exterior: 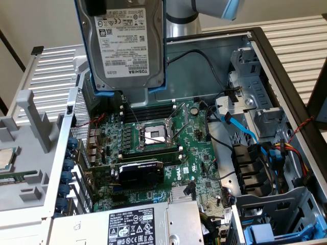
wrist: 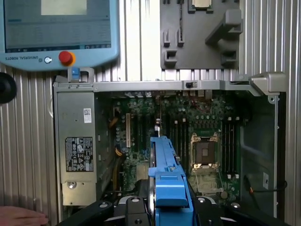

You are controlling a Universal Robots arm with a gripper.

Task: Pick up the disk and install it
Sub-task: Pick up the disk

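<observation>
The disk (exterior: 127,43), a silver-grey drive with a white printed label in a blue plastic carrier, hangs upright in the air over the back of the open computer case (exterior: 286,71). My gripper (exterior: 96,6) is shut on its upper end. In the wrist view I see the disk (wrist: 165,169) edge-on, its blue carrier standing between my fingers (wrist: 134,207), with the motherboard (wrist: 188,127) below it.
A grey power-supply box (exterior: 153,224) lies at the case's near side. The bare processor socket (exterior: 153,135), a black card (exterior: 140,171), blue and red cables (exterior: 242,127) and drive bays (exterior: 271,232) fill the case. A teach pendant (wrist: 56,33), a grey fixture (wrist: 202,33) and a hand (wrist: 19,217) lie outside.
</observation>
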